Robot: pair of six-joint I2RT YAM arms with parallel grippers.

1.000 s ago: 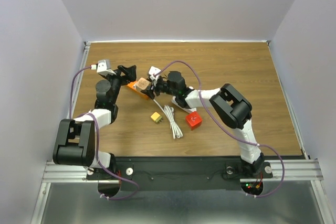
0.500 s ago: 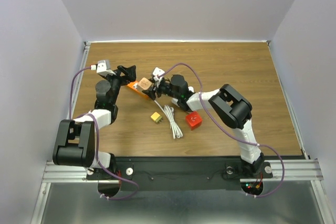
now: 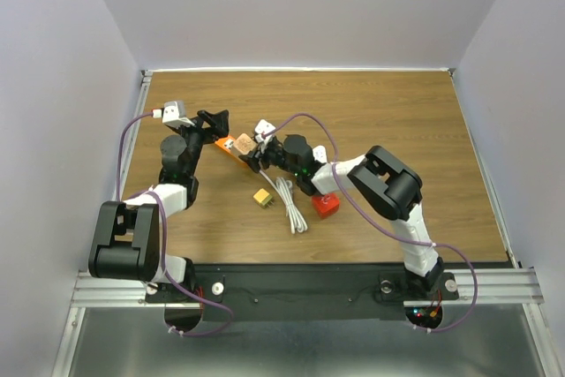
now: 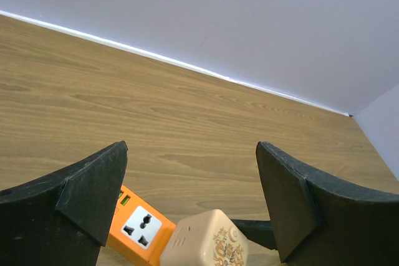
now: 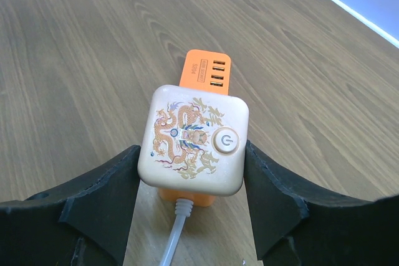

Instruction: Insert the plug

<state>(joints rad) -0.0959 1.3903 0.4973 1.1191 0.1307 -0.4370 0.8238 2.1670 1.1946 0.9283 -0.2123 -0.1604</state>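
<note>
An orange power strip [image 3: 221, 145] lies on the table at the back left. A cream cube plug with a dragon print and a power button [image 3: 244, 142] sits on top of it; the right wrist view shows it on the strip's near end [image 5: 193, 138], the strip's white cable [image 5: 174, 232] running toward the camera. My right gripper [image 3: 252, 149] is shut on the cube, one finger on each side [image 5: 192, 151]. My left gripper [image 3: 214, 126] is open and empty above the strip's other end; its wrist view shows a free socket on the strip [image 4: 134, 225] and the cube [image 4: 206, 244] between the spread fingers.
The white cable [image 3: 287, 196] lies coiled toward the near side. A yellow block [image 3: 262, 198] and a red block [image 3: 325, 205] sit beside it. Grey walls enclose the table on three sides.
My right arm's wrist and forearm have swung left and nearer, still around the cube. The cube has shifted very slightly right on the strip. The left arm has not moved.
</note>
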